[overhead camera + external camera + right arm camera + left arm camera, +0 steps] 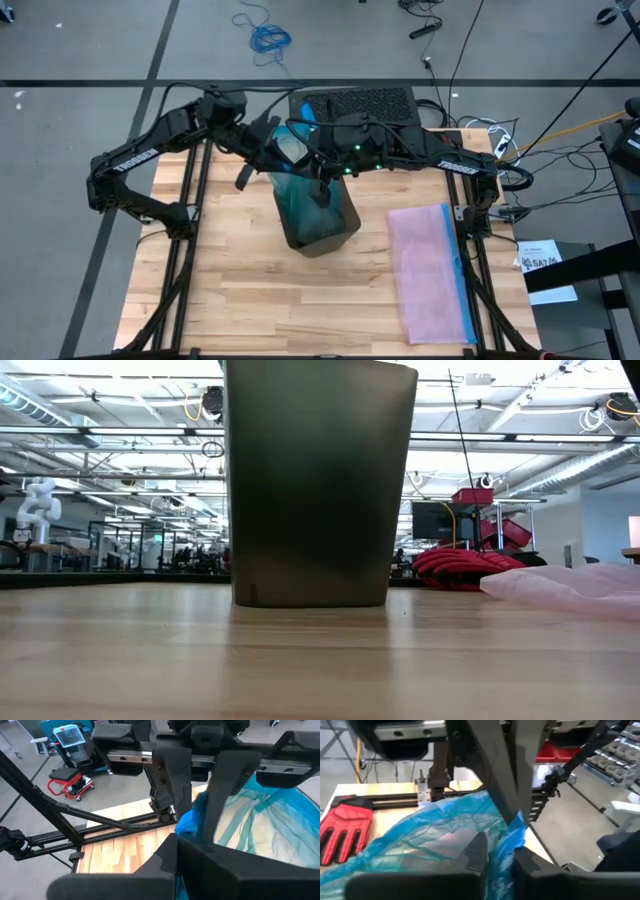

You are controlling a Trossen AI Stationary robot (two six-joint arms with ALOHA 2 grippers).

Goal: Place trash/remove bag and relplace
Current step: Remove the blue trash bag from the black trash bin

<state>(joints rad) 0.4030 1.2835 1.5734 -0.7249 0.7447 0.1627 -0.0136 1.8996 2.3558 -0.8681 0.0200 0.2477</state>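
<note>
The teal bag (300, 185) sits in the dark bin (322, 220), which stands upright on its base mid-table and also shows in the low view (315, 480). The bag's top is drawn up out of the bin toward the far side. My left gripper (272, 140) and my right gripper (318, 152) meet there, facing each other, each shut on the bag's bunched top. No trash shows; the inside of the bag and bin is hidden. My left gripper pinches the bag's bunched top edge with its bright blue hem (512, 837) between its two fingers (476, 852), coming from the table's left. Several layers are gathered. The bag hangs from the hold down into the bin. My right gripper pinches the same bunched blue hem (192, 820) between its fingers (170, 855), coming from the table's right, just beside my left gripper's fingers (165, 775). The plastic spreads out below, its lower part in the bin.
A pale pink bag (430, 270) lies flat on the table's right side, also in the low view (570, 585). A red-and-black glove (342, 827) lies on the table near the far edge. A black mesh box (355, 103) stands behind the bin.
</note>
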